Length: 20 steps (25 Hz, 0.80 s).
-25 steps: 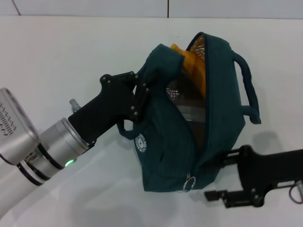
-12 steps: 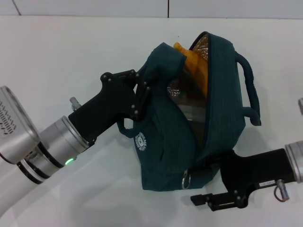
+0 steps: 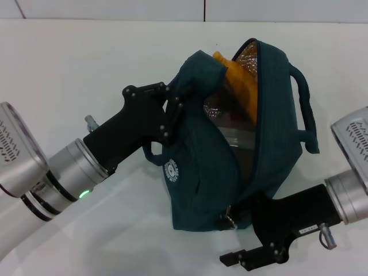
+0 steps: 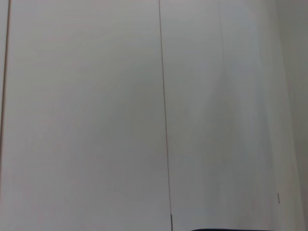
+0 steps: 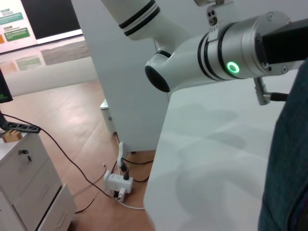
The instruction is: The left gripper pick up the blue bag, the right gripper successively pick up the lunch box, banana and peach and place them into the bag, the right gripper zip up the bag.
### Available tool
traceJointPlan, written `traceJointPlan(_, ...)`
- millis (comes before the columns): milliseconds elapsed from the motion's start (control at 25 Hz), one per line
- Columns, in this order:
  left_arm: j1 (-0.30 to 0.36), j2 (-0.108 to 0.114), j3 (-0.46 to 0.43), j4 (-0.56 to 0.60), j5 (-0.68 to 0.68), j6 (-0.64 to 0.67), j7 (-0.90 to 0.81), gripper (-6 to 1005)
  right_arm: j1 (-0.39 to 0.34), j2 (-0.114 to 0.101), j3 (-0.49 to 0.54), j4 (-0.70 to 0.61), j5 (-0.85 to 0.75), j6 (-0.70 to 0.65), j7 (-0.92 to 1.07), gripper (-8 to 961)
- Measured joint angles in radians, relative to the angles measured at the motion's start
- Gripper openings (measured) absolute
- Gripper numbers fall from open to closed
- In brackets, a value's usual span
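Step in hand, by judgement: zipping, packing apparently done. Blue bag (image 3: pixel 241 144) resting on the white worktop (image 3: pixel 69 69) near its middle, mouth gaping along the top, silver lining showing. Banana (image 3: pixel 237 77) poking out at the far end of the opening; a clear box-like shape inside, probably the lunch box (image 3: pixel 233 138), not sharply readable; peach not visible, presumably deeper in. Left gripper (image 3: pixel 170 118) at the bag's left flank, fingers pinched on a fold of the fabric near the rim, keeping the mouth up. Right gripper (image 3: pixel 241 221) at the bag's near lower corner, toward the near edge of the worktop, right at the metal zip ring (image 3: pixel 227 221); fingers part open, the ring not yet in hand. Next move, as judged: firm pinch on the ring, then a steady draw along the zip toward the far end, with the banana tip tucked below the teeth first, lest the slider jam on it.
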State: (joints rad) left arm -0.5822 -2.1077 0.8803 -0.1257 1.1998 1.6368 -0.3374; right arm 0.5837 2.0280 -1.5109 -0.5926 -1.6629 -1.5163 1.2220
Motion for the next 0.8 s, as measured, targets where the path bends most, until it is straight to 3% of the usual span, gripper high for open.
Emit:
traceJointPlan(360,-0.002,0.0,-0.001,0.0,0.0,-0.001,0.0,115,0.001,-0.003,-0.001,-0.001,0.011,0.001,-0.007,572)
traceJointPlan(600,-0.005,0.0,-0.001,0.001,-0.006,-0.002,0.0,117,-0.002,-0.003,0.0,0.0,0.019,0.002,-0.066,500)
traceJointPlan(800,-0.01,0.0,-0.001,0.002,-0.009,-0.001,0.0,117,-0.007,-0.006,0.002,-0.001,0.043,-0.016,-0.115,307)
